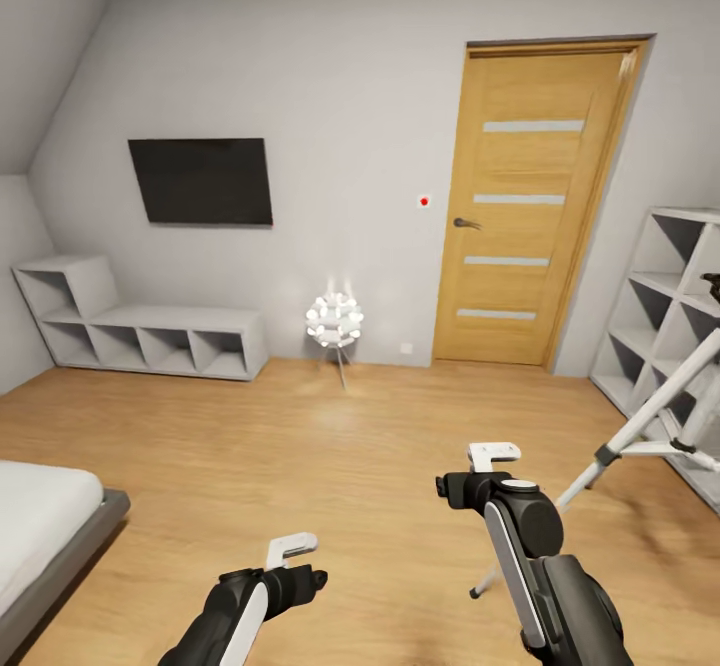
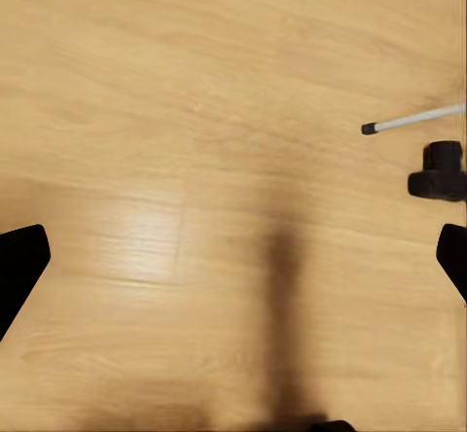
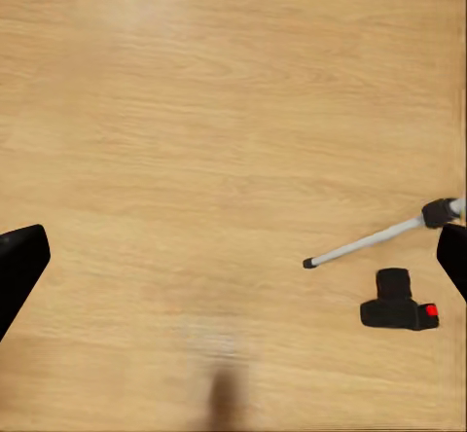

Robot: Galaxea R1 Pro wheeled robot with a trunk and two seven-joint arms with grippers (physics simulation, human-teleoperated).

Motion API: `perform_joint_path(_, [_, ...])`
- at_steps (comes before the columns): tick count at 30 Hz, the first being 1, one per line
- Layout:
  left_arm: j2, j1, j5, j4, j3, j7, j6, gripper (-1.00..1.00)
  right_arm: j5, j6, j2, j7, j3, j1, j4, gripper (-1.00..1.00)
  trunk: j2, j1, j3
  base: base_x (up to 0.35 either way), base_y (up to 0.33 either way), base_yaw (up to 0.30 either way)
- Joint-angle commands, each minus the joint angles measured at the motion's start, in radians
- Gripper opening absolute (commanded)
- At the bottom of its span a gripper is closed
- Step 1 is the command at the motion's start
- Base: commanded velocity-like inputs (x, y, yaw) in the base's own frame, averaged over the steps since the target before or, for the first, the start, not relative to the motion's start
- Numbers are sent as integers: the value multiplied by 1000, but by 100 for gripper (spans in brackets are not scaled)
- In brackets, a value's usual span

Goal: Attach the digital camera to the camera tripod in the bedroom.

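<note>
The digital camera (image 3: 399, 307), small and black with a red button, lies on the wood floor below my right gripper (image 3: 233, 262); it also lies at the edge of the left wrist view (image 2: 441, 171). Close beside it rests a foot of the camera tripod (image 3: 375, 242), whose silver-white leg (image 2: 413, 121) runs off frame. In the head view the tripod (image 1: 640, 416) stands at the right, in front of the cube shelf, its top cut off by the frame edge. My left gripper (image 1: 290, 549) and right gripper (image 1: 495, 456) hover over the floor, both open and empty.
A white cube shelf (image 1: 670, 296) lines the right wall beside the wooden door (image 1: 530, 206). A globe lamp (image 1: 334, 321) stands by the far wall, a low white shelf (image 1: 140, 331) under a wall screen (image 1: 202, 181). The grey bed (image 1: 45, 526) is at lower left.
</note>
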Motion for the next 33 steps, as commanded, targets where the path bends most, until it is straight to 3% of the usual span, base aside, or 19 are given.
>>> perform_joint_path(1, [0, 0, 8, -2, 0, 6, 5, 100, -4, 4, 0, -6, 2, -1, 0, 100, -1, 0, -1, 0, -258, -280])
perform_joint_path(16, [11, 13, 4, -1, 11, 6, -28, 100, -4, 4, 1, -6, 12, 1, 0, 100, -1, 0, -1, 0, -219, -258])
perform_joint_path(24, [17, 22, 3, -1, 19, 6, -39, 100, -4, 4, 1, -6, 38, 2, 0, 100, -1, 0, -1, 0, -28, -70])
perform_joint_path(33, [23, 28, 3, -1, 60, 5, -41, 100, -3, 4, 0, -6, 48, 2, 0, 100, -1, 0, -1, 22, -44, -10])
